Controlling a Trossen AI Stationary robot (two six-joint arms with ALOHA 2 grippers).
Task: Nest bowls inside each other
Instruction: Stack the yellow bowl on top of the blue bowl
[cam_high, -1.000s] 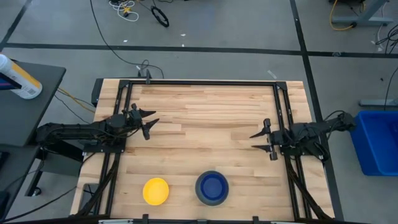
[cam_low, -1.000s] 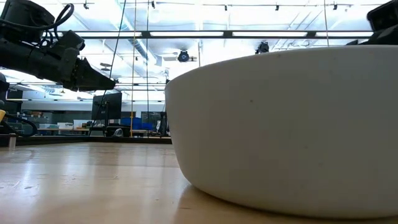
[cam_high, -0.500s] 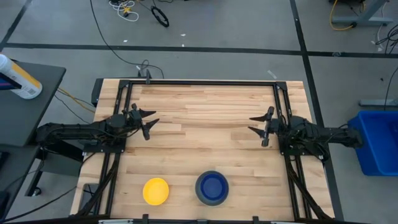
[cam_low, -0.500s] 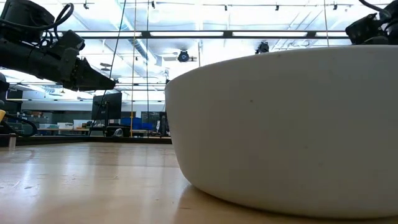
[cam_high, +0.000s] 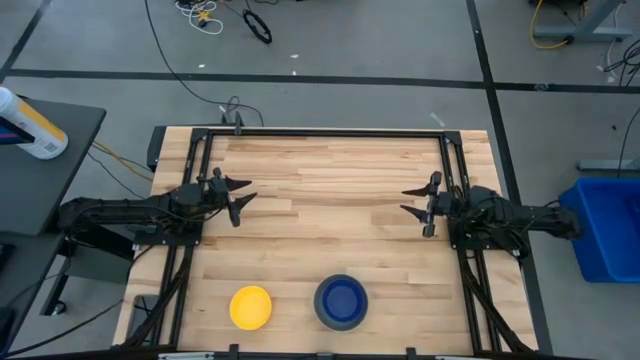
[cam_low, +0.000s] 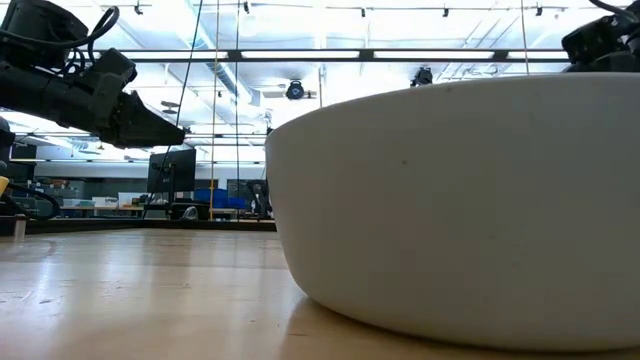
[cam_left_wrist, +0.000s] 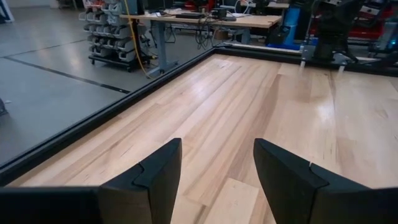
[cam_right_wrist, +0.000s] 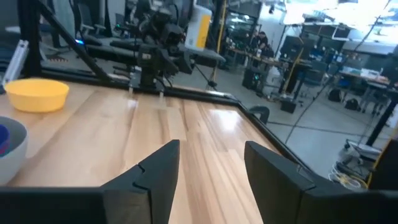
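Observation:
Near the table's front edge stands a grey bowl (cam_high: 341, 302) with a dark blue bowl (cam_high: 341, 297) sitting inside it. Its pale wall (cam_low: 460, 210) fills the low view. To its left a yellow bowl (cam_high: 251, 307) rests alone on its base, also seen in the right wrist view (cam_right_wrist: 36, 93). My left gripper (cam_high: 244, 206) hovers open over the table's left side, far from the bowls. My right gripper (cam_high: 405, 201) hovers open over the right side, pointing level toward the left arm, nothing between its fingers.
A black metal frame (cam_high: 330, 131) runs along the table's far, left and right edges. Bare wood (cam_high: 330, 200) lies between the two grippers. A blue bin (cam_high: 605, 225) stands on the floor off the table's right side.
My right gripper has swung toward the table's far edge and turned, so it now points straight across at the left arm. It stays open. The bowls have not moved.

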